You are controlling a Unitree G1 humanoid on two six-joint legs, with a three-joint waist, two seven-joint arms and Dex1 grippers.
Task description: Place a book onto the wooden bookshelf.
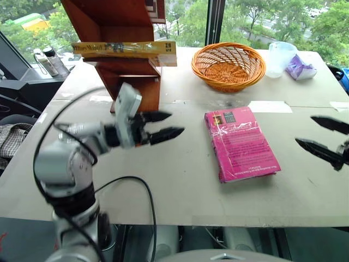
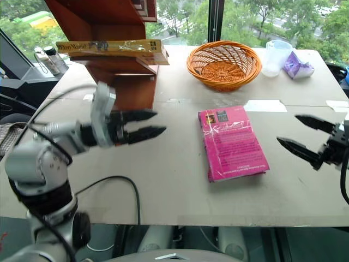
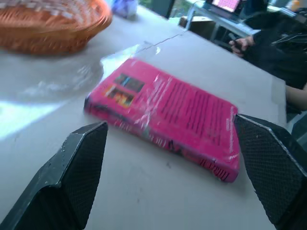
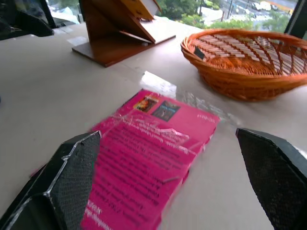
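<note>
The wooden bookshelf is the largest piece here: polished reddish-brown boards, hard and smooth, with slanted side panels on a flat foot. It stands beyond the tips of the left gripper, whose 2 black fingers are spread apart with nothing between them.

A book already lies flat on a lower board of that shelf, yellow spine facing out, one end jutting past the board's edge, above and beyond the left fingertips. It looks like a thick paperback, so probably moderately heavy and fairly stiff when closed. The glossy wrap would likely be slippery, so a hold across the thickness near the middle of the spine seems safest, with firm pressure. The placing of another book is still to be done; on this one, the overhang is the 1 thing that might need a nudge.

The table is a matte, pale grey sheet. On it, between the 2 sets of fingers, lies a pink book, rectangular and film-wrapped, with creased film catching the light. The right gripper sits beside its far long edge, fingers likewise wide apart and holding nothing.

Beyond the pink book sits an orange wicker basket, round, shallow, openly woven. Past it stand a translucent plastic cup and a small crumpled purple packet.
</note>
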